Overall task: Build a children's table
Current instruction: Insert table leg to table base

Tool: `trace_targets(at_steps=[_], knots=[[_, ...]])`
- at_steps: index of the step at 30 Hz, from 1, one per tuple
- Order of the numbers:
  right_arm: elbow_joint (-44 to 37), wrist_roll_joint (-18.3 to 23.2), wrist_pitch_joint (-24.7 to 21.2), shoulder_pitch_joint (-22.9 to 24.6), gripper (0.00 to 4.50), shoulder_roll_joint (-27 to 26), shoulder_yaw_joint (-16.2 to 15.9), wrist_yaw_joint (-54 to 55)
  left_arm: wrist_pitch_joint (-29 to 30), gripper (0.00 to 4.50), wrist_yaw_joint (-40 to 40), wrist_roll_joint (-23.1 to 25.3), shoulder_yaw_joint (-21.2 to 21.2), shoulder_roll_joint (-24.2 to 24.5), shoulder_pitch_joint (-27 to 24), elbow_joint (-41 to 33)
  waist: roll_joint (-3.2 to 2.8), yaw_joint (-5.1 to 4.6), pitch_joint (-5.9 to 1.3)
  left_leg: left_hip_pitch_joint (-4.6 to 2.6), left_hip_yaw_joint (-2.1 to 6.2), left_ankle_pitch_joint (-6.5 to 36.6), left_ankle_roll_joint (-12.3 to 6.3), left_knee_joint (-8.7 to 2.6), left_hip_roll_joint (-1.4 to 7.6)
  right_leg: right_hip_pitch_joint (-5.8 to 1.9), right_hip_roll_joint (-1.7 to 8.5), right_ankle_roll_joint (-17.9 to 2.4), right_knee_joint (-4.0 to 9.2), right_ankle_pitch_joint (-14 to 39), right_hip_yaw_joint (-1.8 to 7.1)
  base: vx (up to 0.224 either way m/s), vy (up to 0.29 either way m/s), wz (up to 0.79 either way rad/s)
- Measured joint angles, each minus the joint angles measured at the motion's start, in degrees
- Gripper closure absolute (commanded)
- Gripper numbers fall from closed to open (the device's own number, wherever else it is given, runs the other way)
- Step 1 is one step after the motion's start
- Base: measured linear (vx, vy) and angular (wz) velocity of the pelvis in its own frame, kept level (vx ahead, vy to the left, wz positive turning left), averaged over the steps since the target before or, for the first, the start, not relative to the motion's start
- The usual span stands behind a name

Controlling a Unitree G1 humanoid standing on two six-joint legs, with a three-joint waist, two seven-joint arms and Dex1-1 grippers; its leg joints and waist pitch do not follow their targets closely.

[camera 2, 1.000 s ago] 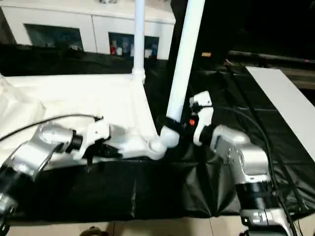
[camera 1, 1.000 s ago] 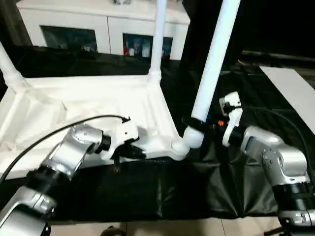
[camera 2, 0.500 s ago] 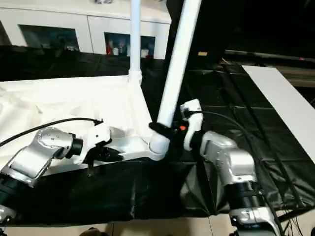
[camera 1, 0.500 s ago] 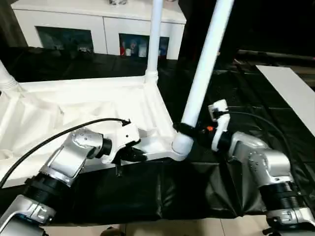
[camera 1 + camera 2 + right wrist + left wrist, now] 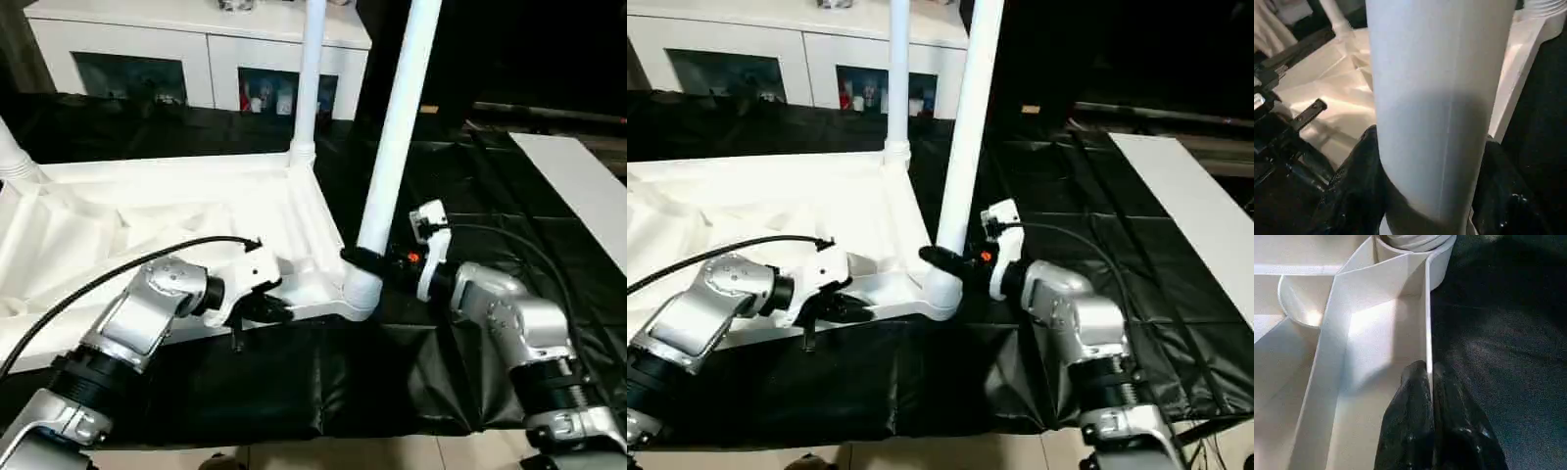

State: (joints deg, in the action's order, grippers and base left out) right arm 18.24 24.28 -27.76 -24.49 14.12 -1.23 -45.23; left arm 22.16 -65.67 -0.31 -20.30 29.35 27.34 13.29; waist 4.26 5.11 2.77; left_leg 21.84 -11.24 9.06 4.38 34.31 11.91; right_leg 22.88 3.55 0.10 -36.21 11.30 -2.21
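Right gripper [image 5: 372, 262] clamps leg [image 5: 396, 147] just above near-right socket [image 5: 359, 294]; left gripper [image 5: 1428, 382] pinches tabletop [image 5: 147, 211] rim, upside-down on desk [image 5: 470, 196]. Risk: leg looks tilted, could jam or pop out w/ a skewed push.

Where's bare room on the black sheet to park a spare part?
Free: the black plastic sheet between the upturned white plastic tabletop and the white board, and behind the tabletop, before the white cabinet. Crowded: the near corner, where both grippers work around the tall white leg.
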Motion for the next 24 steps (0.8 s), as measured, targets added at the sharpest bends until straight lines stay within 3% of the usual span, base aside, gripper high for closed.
trace_targets(at_steps=[9, 15, 24], knots=[[0.1, 1.0, 11.4, 6.9, 2.64, -4.3, 3.8, 1.4, 0.0, 4.50, 0.2, 0.1, 0.0, -0.8, 0.0, 0.8, -0.16, 0.02, -0.36, -0.08, 0.01, 0.0, -0.02, -0.06, -0.03, -0.09, 0.04, 0.0, 0.10, 0.0, -0.03, 0.000, 0.000, 0.00], [0.5, -0.1, 20.6, 10.6, 2.64, -5.4, 3.1, 1.2, 0.0, 4.50, 0.3, 0.2, 0.0, -1.1, 0.2, 1.3, -0.27, 0.00, -0.43, -0.11, 0.00, 0.0, -0.05, -0.06, -0.05, -0.11, 0.07, 0.0, 0.12, 0.0, -0.03, 0.000, 0.000, 0.00], [1.9, -5.9, 33.8, 13.6, 2.64, -5.6, 0.2, 1.0, 0.0, 4.50, 0.7, 0.4, 0.0, -1.3, 0.2, 1.7, -0.31, -0.13, -0.56, -0.13, 0.01, 0.1, -0.14, -0.09, -0.09, -0.16, 0.13, 0.1, 0.31, 0.0, -0.05, 0.000, 0.000, 0.00]])
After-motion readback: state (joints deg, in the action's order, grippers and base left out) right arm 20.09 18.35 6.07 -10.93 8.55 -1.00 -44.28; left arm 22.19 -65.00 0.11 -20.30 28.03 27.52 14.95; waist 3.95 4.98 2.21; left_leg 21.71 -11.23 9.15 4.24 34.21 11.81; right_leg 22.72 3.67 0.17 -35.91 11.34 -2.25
